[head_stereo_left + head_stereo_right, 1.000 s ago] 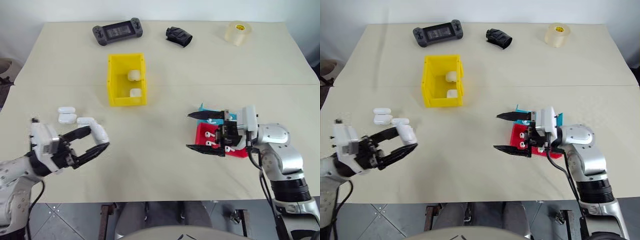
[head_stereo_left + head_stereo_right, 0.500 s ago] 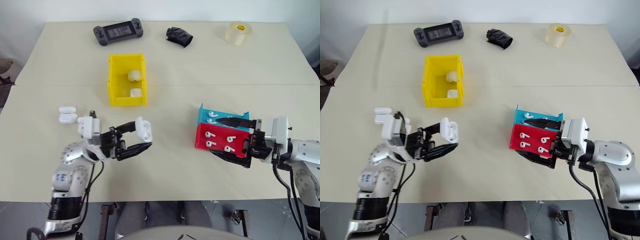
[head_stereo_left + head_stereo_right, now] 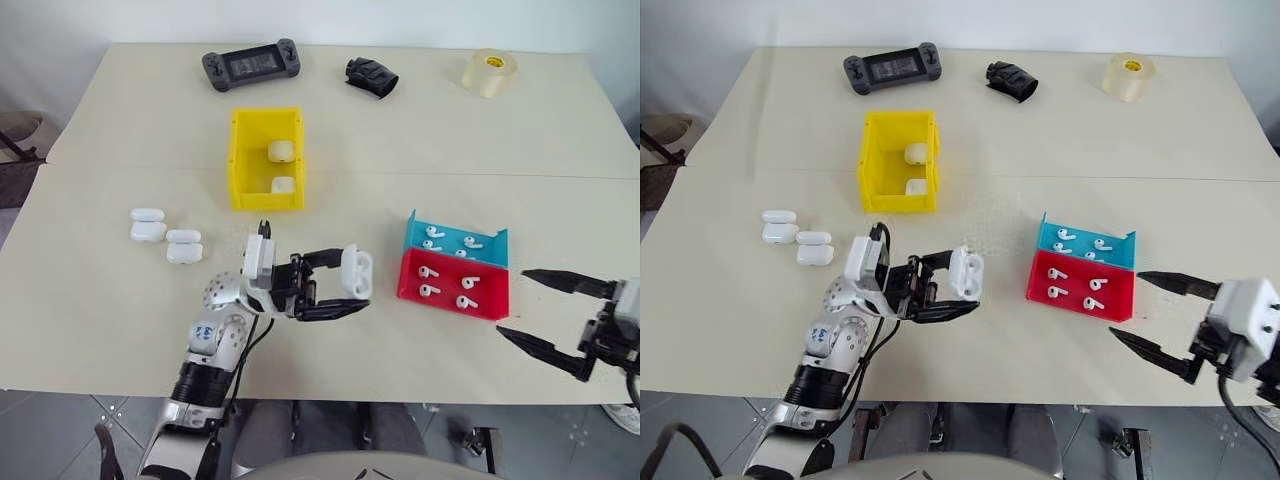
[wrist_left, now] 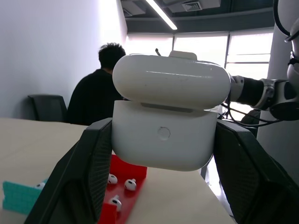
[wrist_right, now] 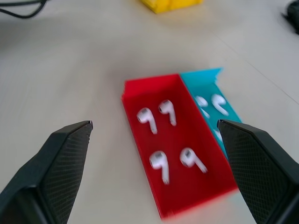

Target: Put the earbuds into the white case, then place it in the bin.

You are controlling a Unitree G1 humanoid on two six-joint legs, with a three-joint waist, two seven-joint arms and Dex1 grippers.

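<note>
Holding a white case (image 3: 355, 273) clamped in the left gripper (image 3: 340, 285).
Right gripper (image 3: 545, 310) gapes wide, empty, at four o'clock of the red tray (image 3: 480, 303).

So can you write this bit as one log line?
left end effector: shut on white case | right end effector: open, empty | earbuds: in trays | bin: two cases inside

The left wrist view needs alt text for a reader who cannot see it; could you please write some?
A white case, lid wide open, is clamped between the two black fingers of the left hand. Below it, a red tray holds earbuds beside a blue tray on the table. A person sits behind with their back turned.
</note>
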